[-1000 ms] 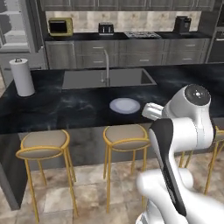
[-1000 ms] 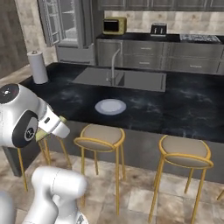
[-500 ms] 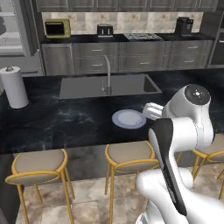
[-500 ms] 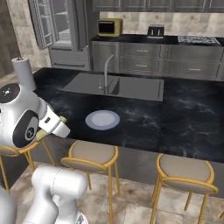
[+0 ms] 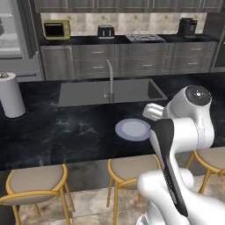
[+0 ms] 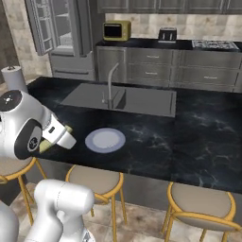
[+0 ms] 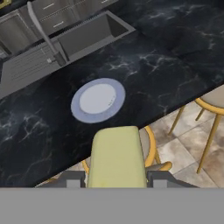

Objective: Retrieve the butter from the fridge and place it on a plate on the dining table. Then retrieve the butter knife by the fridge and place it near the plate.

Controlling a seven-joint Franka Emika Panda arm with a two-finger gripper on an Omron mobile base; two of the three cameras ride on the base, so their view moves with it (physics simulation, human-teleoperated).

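My gripper (image 7: 117,179) is shut on the butter (image 7: 117,157), a pale yellow block that stands up between the two dark fingertips. It hangs over the stools, just short of the near edge of the dining table (image 7: 175,65). The round pale plate (image 7: 98,99) lies on the black marble a little beyond the butter, in front of the sink. From the base, the plate (image 5: 132,129) (image 6: 105,140) sits close to my white hand, where a bit of the butter (image 6: 46,145) peeks out. The grey fridge (image 6: 61,33) stands far back left. The butter knife is out of view.
A sink (image 5: 110,92) with a tall faucet (image 6: 109,85) is built into the table behind the plate. A paper towel roll (image 5: 11,94) stands at the table's left end. Gold-legged stools (image 5: 35,184) (image 6: 201,203) line the near side. A yellow oven (image 5: 56,29) sits on the back counter.
The whole scene has shifted in both base views, so the base has driven closer to the table, bringing the plate nearer. The butter stays in the grip.
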